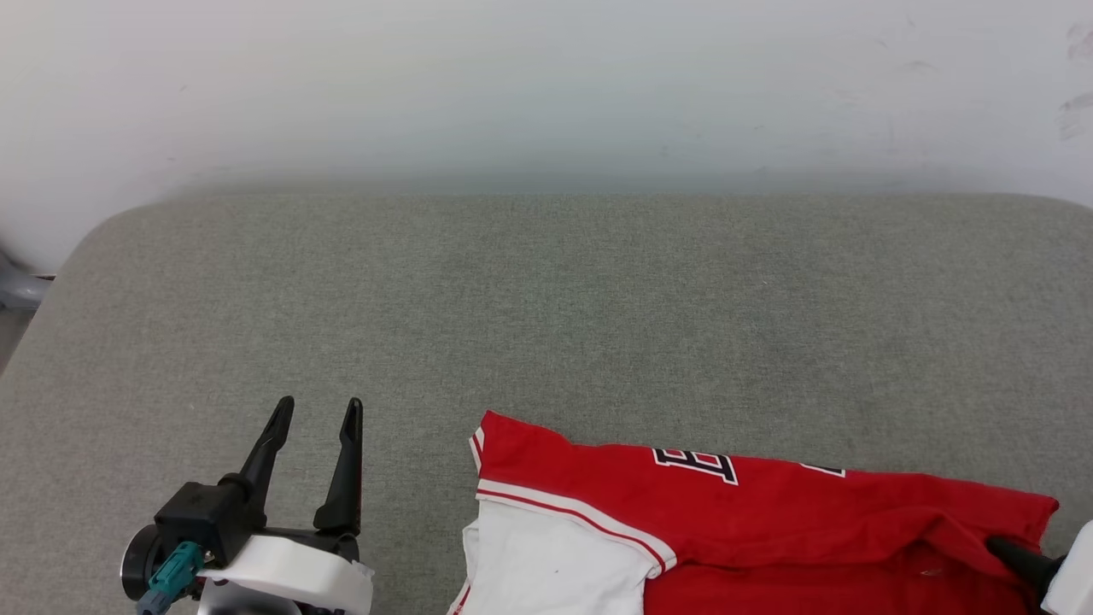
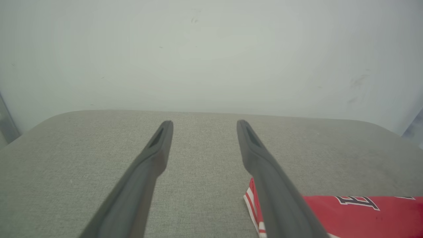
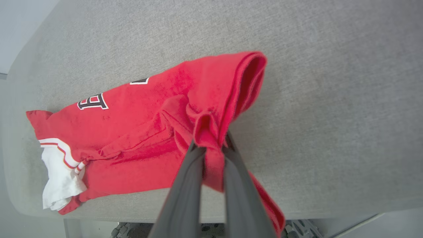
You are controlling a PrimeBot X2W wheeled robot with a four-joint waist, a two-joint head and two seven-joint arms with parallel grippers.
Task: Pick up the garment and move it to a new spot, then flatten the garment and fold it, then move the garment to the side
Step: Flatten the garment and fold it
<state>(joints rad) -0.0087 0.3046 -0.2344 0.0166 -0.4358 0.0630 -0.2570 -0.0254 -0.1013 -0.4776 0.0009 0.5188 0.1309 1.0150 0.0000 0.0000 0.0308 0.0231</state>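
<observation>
The garment (image 1: 768,521), a red jersey with a white sleeve and black lettering, lies bunched at the near right of the grey padded table (image 1: 546,307). In the right wrist view my right gripper (image 3: 213,145) is shut on a pinched fold of the garment's (image 3: 148,132) red cloth, which bulges up between the fingertips. The head view catches just a dark finger of my right gripper (image 1: 1016,555) at the jersey's right end. My left gripper (image 1: 318,410) stands open over bare table, left of the jersey. From the left wrist, my left gripper (image 2: 203,127) is wide apart, with the garment (image 2: 363,215) at the lower right.
A pale wall (image 1: 546,85) rises behind the table's far edge. The table's rounded left corner (image 1: 94,239) and near edge (image 3: 132,219) border the work area. Bare grey surface stretches behind and to the left of the jersey.
</observation>
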